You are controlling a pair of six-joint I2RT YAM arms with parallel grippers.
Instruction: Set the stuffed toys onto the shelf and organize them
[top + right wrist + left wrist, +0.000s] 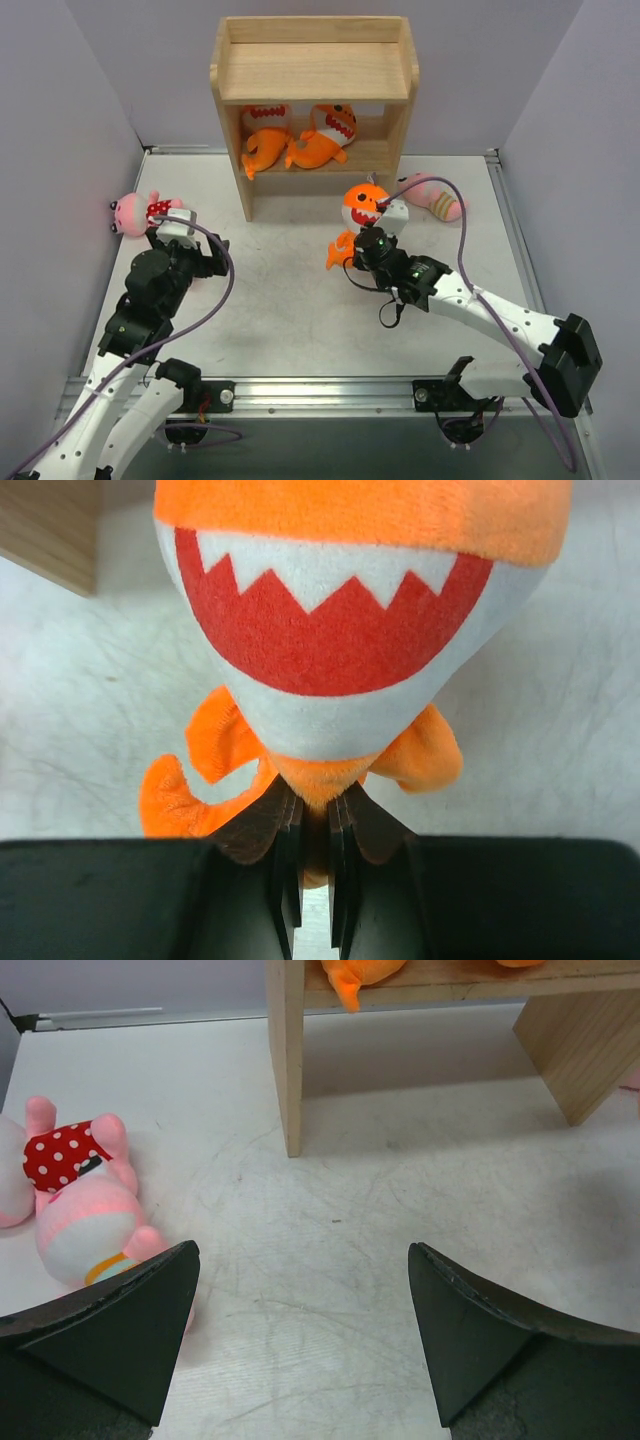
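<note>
Jaws of the right gripper (315, 825) stand narrow, pinched on the orange underside of the held fish (350, 630), just below its white belly and between its fins. Its red, toothy mouth faces our wrist camera. From above, we see this toy a little toward 1 o'clock of the middle of the table (290, 310), in front of the right leg of the shelf (315, 70). We cannot tell whether it hangs free or touches the surface.

Our left gripper (302, 1260) has its jaws wide with nothing between them, only bare tabletop. The polka-dot doll (75, 1195) lies at 10 o'clock of that gripper, just beside the left finger. On the table as a whole it sits at 9 o'clock, close to the left wall.

At 12 o'clock the shelf stands against the back of the table. Two orange fish (295, 140) lie side by side on its middle tier, touching each other. A striped doll (438, 197) lies on the table at 2 o'clock, near the shelf's right side and just beyond the held fish, partly crossed by the purple cable (462, 235).
</note>
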